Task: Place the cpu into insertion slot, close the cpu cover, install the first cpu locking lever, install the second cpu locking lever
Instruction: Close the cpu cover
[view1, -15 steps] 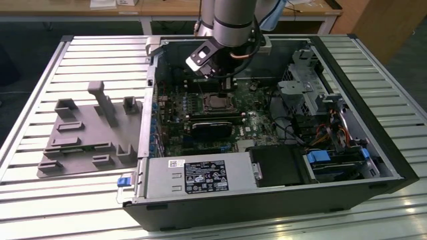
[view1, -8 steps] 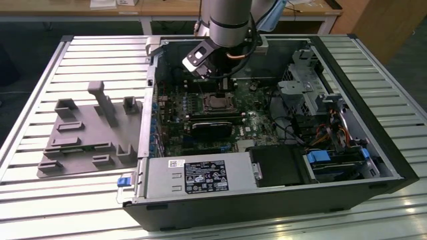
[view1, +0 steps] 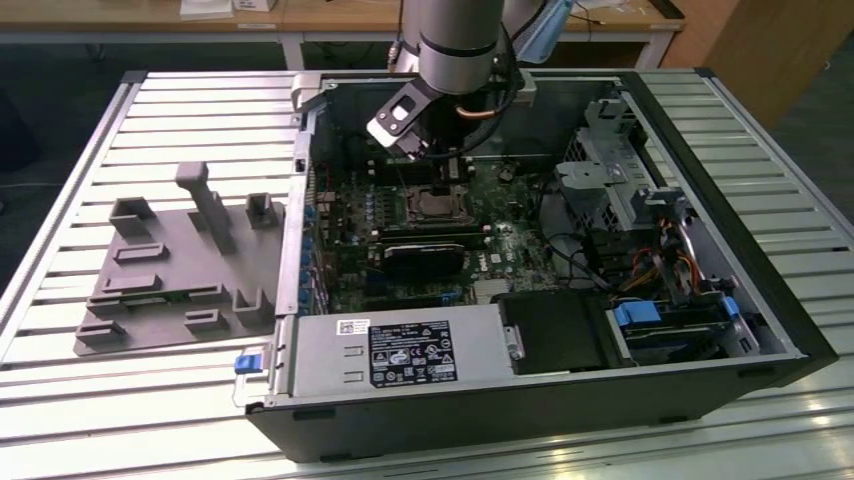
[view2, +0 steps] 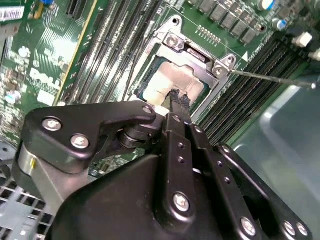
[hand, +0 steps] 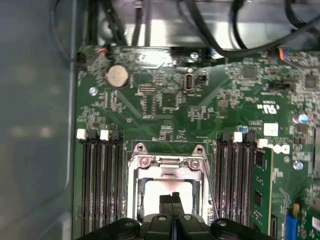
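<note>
In the exterior view, the black end effector (view1: 447, 168) hangs inside the open black computer case (view1: 747, 335) on the slatted metal bench (view1: 80, 420).

In the second wrist view, its fingers are pressed together and hold nothing. They sit over the small square silvery-tan cpu (view2: 172, 77), which is seated in its slot beneath the thin silvery windowed cpu cover (view2: 172, 41).

In the first wrist view, 1 thin wire lever (hand: 210, 187) runs beside that cover.

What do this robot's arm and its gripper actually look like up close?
The arm is a thick silvery-grey tube with a darker band. Near its wrist sit a pale boxy block and dark cables. The gripper is matte black, built of chunky rounded plates studded with silver screws, narrowing to two slim black fingers.
</note>
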